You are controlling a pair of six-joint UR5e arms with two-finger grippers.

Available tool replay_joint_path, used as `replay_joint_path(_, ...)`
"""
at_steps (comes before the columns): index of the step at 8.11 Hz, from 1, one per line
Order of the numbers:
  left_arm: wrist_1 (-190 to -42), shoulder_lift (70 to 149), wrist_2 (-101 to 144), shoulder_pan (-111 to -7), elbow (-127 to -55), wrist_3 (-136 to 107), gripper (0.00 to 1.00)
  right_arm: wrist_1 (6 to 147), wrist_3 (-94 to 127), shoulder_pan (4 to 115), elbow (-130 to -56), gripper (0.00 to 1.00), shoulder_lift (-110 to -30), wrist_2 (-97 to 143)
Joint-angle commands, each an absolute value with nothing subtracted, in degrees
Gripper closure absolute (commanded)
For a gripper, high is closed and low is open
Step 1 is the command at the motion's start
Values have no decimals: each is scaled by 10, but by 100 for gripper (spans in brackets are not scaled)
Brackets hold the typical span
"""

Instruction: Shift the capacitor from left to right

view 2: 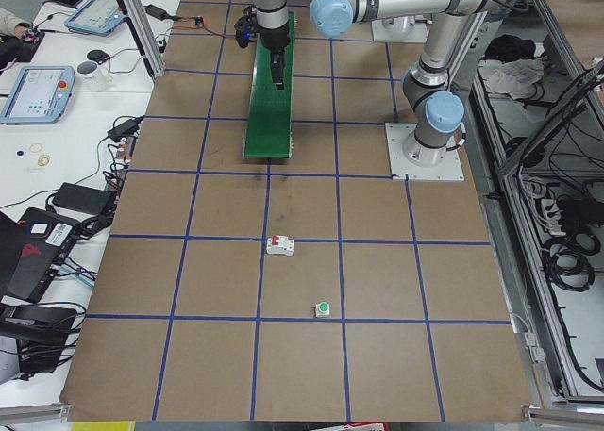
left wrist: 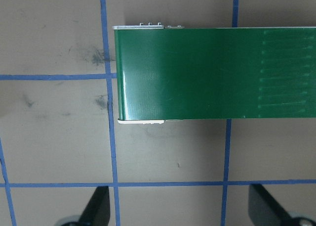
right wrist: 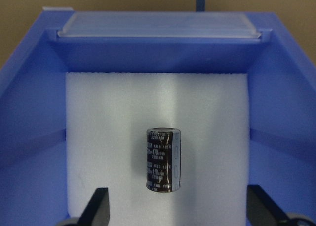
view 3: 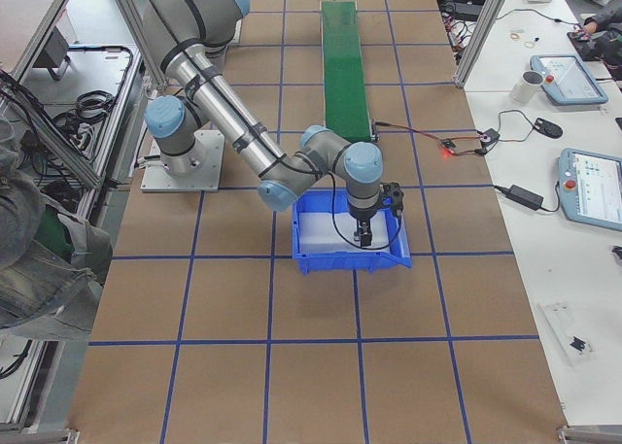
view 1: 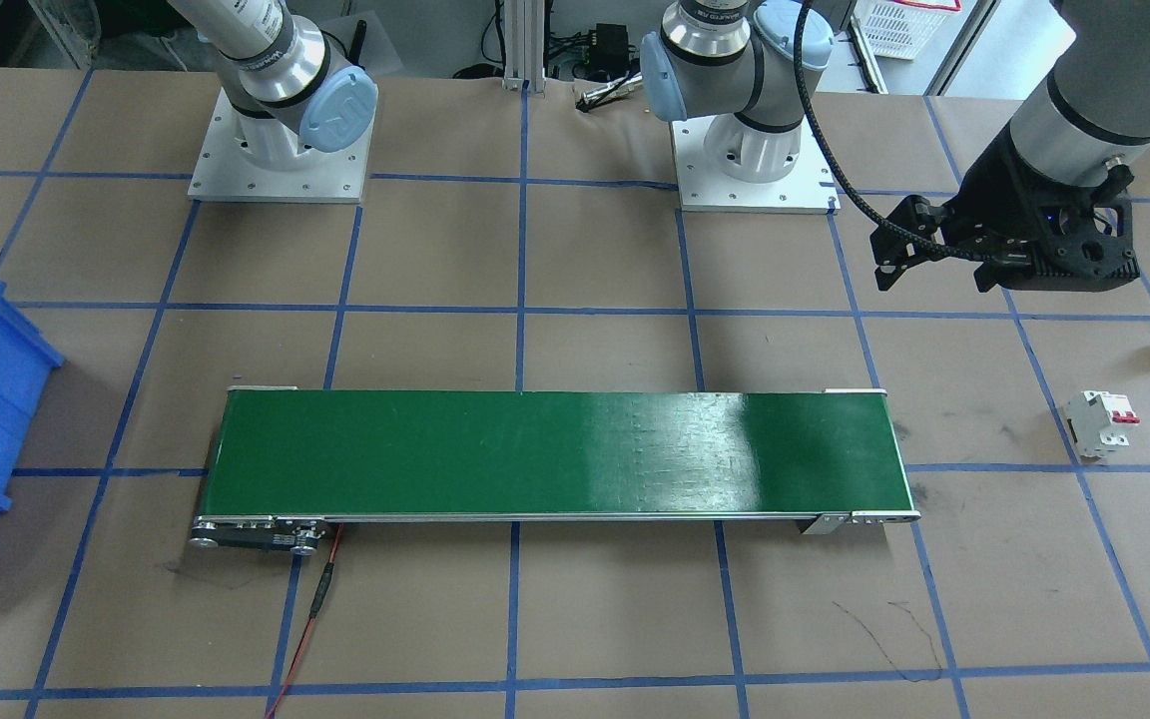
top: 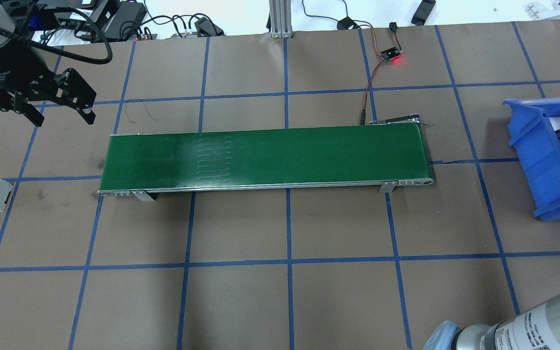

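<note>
Capacitor: lies on its side on the white foam inside the blue bin, just ahead of my fingertips.
Step in hand: I judge it a release; best to lift straight up, clear of the bin walls.
Right gripper: jaws spread wide, holding nothing, pointing down into the bin.
Left gripper: jaws apart, empty, hovering beyond the belt, near its left end.
</note>
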State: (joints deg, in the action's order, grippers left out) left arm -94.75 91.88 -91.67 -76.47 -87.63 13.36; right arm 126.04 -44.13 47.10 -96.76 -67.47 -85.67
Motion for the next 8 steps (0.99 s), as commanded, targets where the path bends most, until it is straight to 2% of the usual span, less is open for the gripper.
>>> replay_joint_path(1, -947, 918, -917, -765, -876, 134, 0, 1256, -438, 482, -959, 0, -753, -859)
replay_joint_path(2, -947, 918, -917, -765, -876, 134, 0, 1252, -437, 494, -959, 0, -785, -867)
replay_joint_path(4, -947, 918, -917, -765, -876, 134, 0, 1133, -350, 524, -957, 0, -836, -887)
replay_joint_path(6, -947, 918, -917, -765, -875, 134, 0, 1106, -283, 608, -949, 0, -881, -889)
replay_joint_path(8, -947, 918, -917, -765, -876, 134, 0, 1066, -162, 701, -948, 0, -890, -896)
